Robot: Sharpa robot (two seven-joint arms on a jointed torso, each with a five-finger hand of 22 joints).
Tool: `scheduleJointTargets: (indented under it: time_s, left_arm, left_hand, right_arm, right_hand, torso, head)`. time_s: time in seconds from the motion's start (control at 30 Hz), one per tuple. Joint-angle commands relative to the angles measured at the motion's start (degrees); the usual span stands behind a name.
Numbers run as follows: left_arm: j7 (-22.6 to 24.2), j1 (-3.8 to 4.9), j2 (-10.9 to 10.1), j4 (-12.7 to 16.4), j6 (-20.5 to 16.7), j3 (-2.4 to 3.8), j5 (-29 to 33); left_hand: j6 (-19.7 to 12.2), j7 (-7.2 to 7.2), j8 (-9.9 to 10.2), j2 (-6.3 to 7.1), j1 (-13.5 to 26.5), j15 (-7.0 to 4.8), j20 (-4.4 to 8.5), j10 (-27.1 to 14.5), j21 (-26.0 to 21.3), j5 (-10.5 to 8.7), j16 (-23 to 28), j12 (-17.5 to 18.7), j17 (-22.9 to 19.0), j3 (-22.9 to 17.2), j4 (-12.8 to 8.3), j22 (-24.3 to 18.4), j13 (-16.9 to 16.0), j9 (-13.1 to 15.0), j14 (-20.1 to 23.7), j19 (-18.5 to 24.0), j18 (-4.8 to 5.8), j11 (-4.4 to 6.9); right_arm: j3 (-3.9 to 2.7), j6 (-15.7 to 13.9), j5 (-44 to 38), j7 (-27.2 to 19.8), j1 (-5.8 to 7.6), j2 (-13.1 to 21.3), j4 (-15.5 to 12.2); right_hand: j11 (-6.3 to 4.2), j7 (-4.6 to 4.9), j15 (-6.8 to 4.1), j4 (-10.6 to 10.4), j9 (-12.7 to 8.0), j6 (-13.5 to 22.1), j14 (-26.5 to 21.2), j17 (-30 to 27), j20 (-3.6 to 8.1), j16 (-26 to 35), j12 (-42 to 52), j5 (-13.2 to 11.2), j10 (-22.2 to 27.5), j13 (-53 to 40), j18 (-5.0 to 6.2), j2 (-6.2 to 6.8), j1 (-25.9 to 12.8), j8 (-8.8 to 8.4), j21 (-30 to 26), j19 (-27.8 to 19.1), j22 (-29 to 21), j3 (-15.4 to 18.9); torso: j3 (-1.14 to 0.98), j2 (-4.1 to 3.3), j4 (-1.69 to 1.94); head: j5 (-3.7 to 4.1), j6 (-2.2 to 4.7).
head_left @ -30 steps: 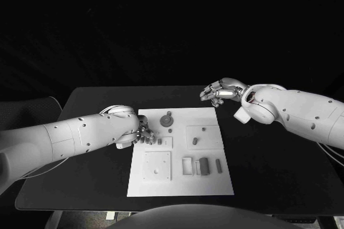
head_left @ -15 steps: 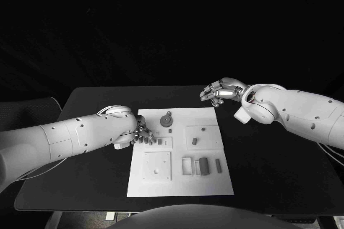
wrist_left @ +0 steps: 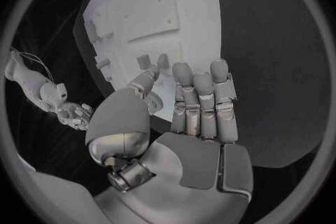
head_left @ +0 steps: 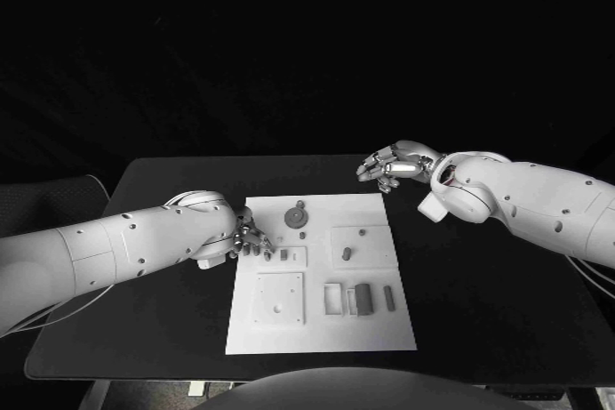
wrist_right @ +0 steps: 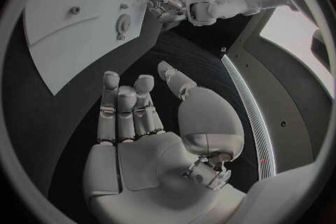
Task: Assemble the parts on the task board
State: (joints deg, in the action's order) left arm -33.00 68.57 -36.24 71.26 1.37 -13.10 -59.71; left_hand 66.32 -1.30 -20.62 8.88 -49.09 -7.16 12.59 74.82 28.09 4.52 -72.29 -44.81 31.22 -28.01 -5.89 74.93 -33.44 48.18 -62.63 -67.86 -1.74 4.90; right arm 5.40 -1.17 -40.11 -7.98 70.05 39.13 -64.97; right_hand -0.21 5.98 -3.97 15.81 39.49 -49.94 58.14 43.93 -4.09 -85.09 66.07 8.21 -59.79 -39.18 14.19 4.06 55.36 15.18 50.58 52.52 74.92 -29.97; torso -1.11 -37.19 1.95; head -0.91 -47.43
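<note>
The white task board (head_left: 321,325) lies mid-table. On it are a grey gear (head_left: 296,217), two small upright parts (head_left: 268,255) near its left edge, and rectangular parts (head_left: 364,297) nearer me. My left hand (head_left: 250,240) hovers over the board's left edge just beside the two small parts (wrist_left: 145,60), with its fingers (wrist_left: 201,98) stretched out and the thumb apart, holding nothing. My right hand (head_left: 395,165) hangs above the black table past the board's far right corner; its palm (wrist_right: 140,140) is bare, with the fingers extended.
A raised white block (head_left: 355,246) with a short peg stands right of centre on the board, and a square plate (head_left: 281,296) sits at the near left. Black table (head_left: 487,294) surrounds the board. The gear (wrist_right: 123,24) and my left hand (wrist_right: 168,5) show in the right wrist view.
My left arm has barely moved, the hand still at the board's left edge. The right arm has not moved.
</note>
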Motion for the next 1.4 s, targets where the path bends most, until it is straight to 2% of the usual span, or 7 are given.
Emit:
scheduleJointTargets:
  time_s: [0.03, 0.23, 0.57, 0.73, 0.93, 1.1, 1.4]
  left_arm:
    - [2.7, 0.38, -0.6, 0.2, -5.8, 0.78, 6.0]
    - [9.0, 0.55, -1.4, 0.0, -9.4, 2.61, 16.3]
    - [30.6, 0.85, 0.0, -2.4, -18.9, 2.53, 25.3]
    - [34.8, 0.83, 0.8, -3.8, -18.5, 1.96, 13.7]
    - [39.0, 0.77, 2.6, -4.3, -19.6, -0.44, -2.7]
    - [40.0, 0.29, 4.0, -4.3, -21.9, -0.45, -14.8]
    - [40.6, -0.42, 4.9, -4.0, -23.3, -0.48, -23.2]
  left_hand:
    - [-1.0, -0.24, 0.8, -0.66, -0.7, 0.01, -0.12, -0.8, -0.5, 1.29, 0.5, 0.3, -0.3, 0.0, -1.2, 0.8, 0.3, -0.3, 0.6, 0.5, -0.09, -0.38]
    - [-7.0, -3.19, 4.4, -1.34, -2.1, 2.01, -1.68, -5.5, -3.6, 5.00, 3.8, 3.5, -1.9, -0.5, -4.5, -0.4, 2.2, -2.7, 5.0, 4.6, 0.78, -3.25]
    - [-12.8, -7.08, 7.2, -4.51, -10.4, 9.75, -9.32, -14.1, -12.9, 7.43, 17.1, 18.7, -9.3, -5.2, -10.4, -6.2, 11.9, -7.1, 12.5, 12.4, -1.00, -9.70]
    - [-12.8, -6.19, 7.4, -2.78, -16.2, 8.72, -8.82, -14.2, -12.3, 3.44, 16.4, 25.6, -8.8, -7.0, -10.6, -6.2, 16.1, -9.1, 9.0, 9.2, -1.96, -11.24]
    - [-13.3, -6.03, 8.5, -1.34, -18.1, 7.56, -7.35, -12.7, -10.7, -0.25, 14.6, 31.0, -6.7, -6.3, -10.5, -4.9, 18.7, -11.5, 6.0, 5.7, -2.00, -11.33]
    - [-13.9, -6.57, 9.0, 1.55, -17.5, 7.94, -7.68, -13.1, -11.0, -1.08, 14.8, 33.9, -6.1, -5.2, -10.2, -4.6, 20.2, -12.6, 6.1, 5.7, -2.15, -11.82]
    - [-12.4, -6.51, 8.5, 2.06, -19.7, 7.33, -7.17, -10.5, -10.1, -1.09, 13.0, 35.4, -4.2, -4.7, -10.5, -3.3, 20.9, -13.9, 4.9, 4.2, -2.47, -11.34]
  right_arm:
    - [0.00, 0.7, -0.1, -0.3, -0.05, 0.1, 0.0]
    - [0.00, 0.8, -0.1, -0.3, -0.06, 0.1, 0.1]
    - [0.00, 0.7, -0.1, -0.4, -0.06, 0.2, 0.1]
    - [0.00, 0.6, -0.1, -0.4, -0.06, 0.2, 0.2]
    - [0.00, 0.6, -0.9, -0.5, -0.06, 0.2, 0.4]
    - [0.00, 0.8, -0.9, -0.6, -0.07, 0.2, 0.5]
    - [0.00, 0.8, -1.0, -0.6, -0.12, 0.1, 0.4]
  right_hand:
    - [2.19, 2.17, 0.01, -0.2, -0.1, -2.6, -0.2, -0.1, -0.12, 0.2, 0.3, -0.1, 9.7, 0.0, 0.81, -0.01, -0.5, -0.19, -0.2, 0.4, 0.9, -0.1]
    - [2.24, 2.24, 0.04, -0.2, -0.2, -2.3, -0.2, -0.1, -0.12, 0.2, 0.3, -0.1, 9.7, 0.1, 0.81, -0.02, -0.5, -0.37, -0.2, 0.4, 0.9, -0.1]
    - [2.25, 2.26, 0.05, -0.2, -0.2, -2.3, -0.2, -0.1, -0.11, 0.2, 0.3, -0.1, 9.7, 0.1, 0.81, -0.02, -0.5, -0.42, -0.2, 0.4, 0.9, -0.1]
    - [2.26, 2.27, 0.06, -0.2, -0.2, -2.2, -0.2, -0.1, -0.11, 0.2, 0.3, -0.1, 9.7, 0.1, 0.81, -0.04, -0.4, -0.43, -0.2, 0.4, 0.9, -0.1]
    - [2.27, 2.28, 0.07, -0.2, -0.2, -2.2, -0.2, -0.1, -0.10, 0.2, 0.3, -0.1, 9.7, 0.1, 0.81, -0.05, -0.4, -0.45, -0.2, 0.4, 0.9, -0.1]
    - [2.28, 2.28, 0.07, -0.1, -0.2, -2.2, -0.2, -0.1, -0.10, 0.2, 0.3, -0.1, 9.7, 0.1, 0.81, -0.05, -0.4, -0.47, -0.2, 0.4, 0.9, -0.1]
    - [2.29, 2.29, 0.08, -0.1, -0.2, -2.2, -0.2, -0.1, -0.09, 0.2, 0.3, -0.1, 9.7, 0.1, 0.81, -0.06, -0.4, -0.48, -0.2, 0.4, 0.9, -0.1]
  torso:
    - [-0.03, 0.02, 0.01]
    - [-0.03, -0.02, -0.01]
    - [-0.09, 0.02, 0.03]
    - [-0.06, -0.07, -0.08]
    - [-0.03, -0.10, -0.06]
    - [0.06, -0.16, -0.04]
    - [0.01, -0.06, 0.00]
  head:
    - [0.05, 0.32]
    - [0.15, 0.84]
    - [0.40, 1.87]
    - [0.42, 2.25]
    - [0.54, 2.43]
    - [0.53, 2.60]
    - [0.59, 2.67]
